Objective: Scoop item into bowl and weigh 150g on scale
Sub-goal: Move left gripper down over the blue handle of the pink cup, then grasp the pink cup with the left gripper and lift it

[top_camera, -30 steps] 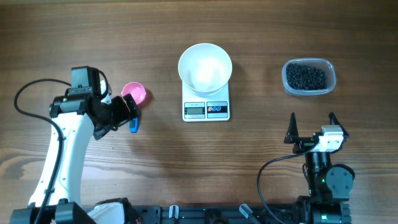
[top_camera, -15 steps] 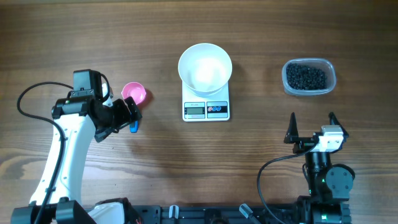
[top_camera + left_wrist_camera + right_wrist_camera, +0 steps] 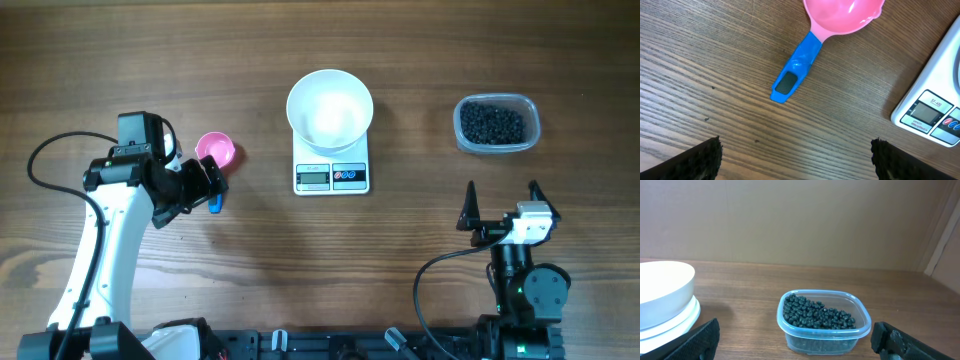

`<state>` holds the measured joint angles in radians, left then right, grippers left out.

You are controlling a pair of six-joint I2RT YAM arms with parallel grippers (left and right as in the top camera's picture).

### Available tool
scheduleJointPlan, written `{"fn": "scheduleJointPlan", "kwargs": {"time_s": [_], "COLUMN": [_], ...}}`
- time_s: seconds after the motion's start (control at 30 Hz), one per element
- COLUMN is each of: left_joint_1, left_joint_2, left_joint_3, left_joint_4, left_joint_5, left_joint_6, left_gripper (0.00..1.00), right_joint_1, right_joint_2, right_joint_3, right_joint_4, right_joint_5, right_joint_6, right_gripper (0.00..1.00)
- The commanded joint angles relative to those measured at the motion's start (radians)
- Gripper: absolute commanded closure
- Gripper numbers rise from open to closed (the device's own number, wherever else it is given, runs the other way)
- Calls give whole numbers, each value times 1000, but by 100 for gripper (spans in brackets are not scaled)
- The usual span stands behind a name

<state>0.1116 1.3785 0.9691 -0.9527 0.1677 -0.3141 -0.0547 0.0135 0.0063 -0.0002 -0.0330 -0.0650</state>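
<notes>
Nearest to the base, the right gripper stands over bare wood at the right side. Its two fingers are wide apart and hold nothing, and it is in the same place as one second ago. The left gripper, also spread wide and empty, hangs over the blue handle of the scoop. Compared with one second ago the left arm has barely shifted, and in the last half second it did not move. The left wrist view shows what the gripper hides from overhead: the handle lies flat, with a dark inlay and the pink cup at its far end, and the fingertips do not touch it. Further on, the scale sits in the middle with the bowl on its platform. The item lies in a clear tub at the far right, well apart from the bowl. Only the right wrist view shows the tub from the side, with a plain beige wall behind the table, which is brown wood with strong grain.
</notes>
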Motion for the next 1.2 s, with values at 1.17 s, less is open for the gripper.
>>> {"fn": "scheduleJointPlan", "kwargs": {"time_s": [1.17], "left_joint_1": [5], "left_joint_2": [389], "left_joint_3": [-8], "left_joint_4": [303], "left_joint_5": [131], "left_joint_6": [182], "left_gripper": [19], "right_joint_1": [5], "right_joint_2": [-6], "right_joint_3": [-1], "right_joint_4": [2], "right_joint_5": [-5], "right_joint_6": [13], "right_gripper": [0]}}
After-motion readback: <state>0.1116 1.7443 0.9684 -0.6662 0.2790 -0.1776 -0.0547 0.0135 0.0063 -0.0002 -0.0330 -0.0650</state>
